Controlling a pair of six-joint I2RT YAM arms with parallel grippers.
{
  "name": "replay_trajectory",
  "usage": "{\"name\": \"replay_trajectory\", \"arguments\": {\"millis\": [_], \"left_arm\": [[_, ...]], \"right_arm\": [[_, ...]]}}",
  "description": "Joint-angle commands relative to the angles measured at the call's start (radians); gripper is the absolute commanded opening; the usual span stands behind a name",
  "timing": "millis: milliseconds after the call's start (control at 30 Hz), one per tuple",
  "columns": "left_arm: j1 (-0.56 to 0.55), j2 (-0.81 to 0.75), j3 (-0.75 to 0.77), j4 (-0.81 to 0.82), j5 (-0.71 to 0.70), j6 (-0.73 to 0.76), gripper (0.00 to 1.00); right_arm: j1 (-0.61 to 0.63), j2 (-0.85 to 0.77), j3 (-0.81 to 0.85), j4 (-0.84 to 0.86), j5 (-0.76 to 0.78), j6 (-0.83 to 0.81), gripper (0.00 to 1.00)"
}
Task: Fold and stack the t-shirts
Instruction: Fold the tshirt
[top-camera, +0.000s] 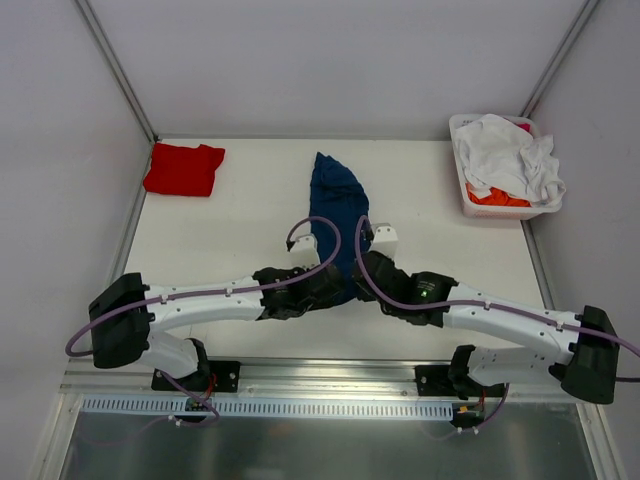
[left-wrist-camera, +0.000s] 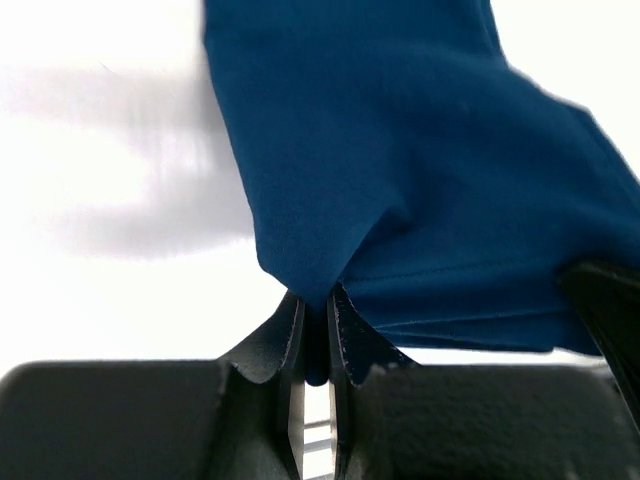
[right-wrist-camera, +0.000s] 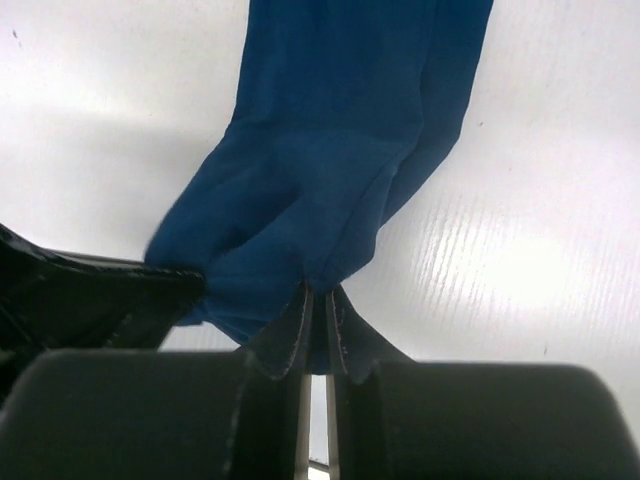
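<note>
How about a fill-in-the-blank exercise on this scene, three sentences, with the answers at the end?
The held t-shirt, pinched by the left gripper and the right gripper, is dark ____.
The folded red t-shirt lies in the far ____ corner of the table.
The basket holds crumpled clothes, white and ____.
Missing words: blue; left; orange.
</note>
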Motion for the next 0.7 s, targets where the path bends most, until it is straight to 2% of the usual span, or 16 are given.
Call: {"name": "replay_trajectory", "arguments": {"millis": [0,267,667], "left_arm": [[0.054,-0.054,0.025,-0.058,-0.047,0.072,0.00],[0.204,-0.071,0.042,-0.058,-0.042,0.175,0.00],[0.328,0.112,0.191,-0.024,0.006,0.299,0.00]], "right_arm": [[-0.040,0.014,0.060,-0.044,0.087,-0.072,0.00],[-0.203,0.051,0.114,-0.033,0.044,-0.163,0.00],[-0.379,0.190,0.177,0.074,-0.066,-0.299,0.00]]}}
